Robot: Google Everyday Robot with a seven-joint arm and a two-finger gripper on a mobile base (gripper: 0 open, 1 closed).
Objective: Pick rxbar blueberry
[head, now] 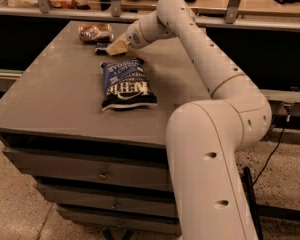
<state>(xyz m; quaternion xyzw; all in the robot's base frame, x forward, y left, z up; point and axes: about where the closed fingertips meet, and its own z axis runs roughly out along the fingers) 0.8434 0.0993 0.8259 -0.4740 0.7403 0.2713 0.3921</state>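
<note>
The tan, wedge-shaped gripper (115,46) sits at the flat navy bar's (100,48) right end, far across the matte gray table (50,99); I cannot tell its grip.

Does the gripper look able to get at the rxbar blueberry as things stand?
Probably yes: the gripper sits right at the rxbar blueberry; the chip bag and the brownish packet lie apart, neither between them.

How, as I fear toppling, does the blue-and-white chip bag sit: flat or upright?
Flat: the blue-and-white chip bag lies lettering-up on the grey cabinet top; the end effector is just beyond it.
</note>
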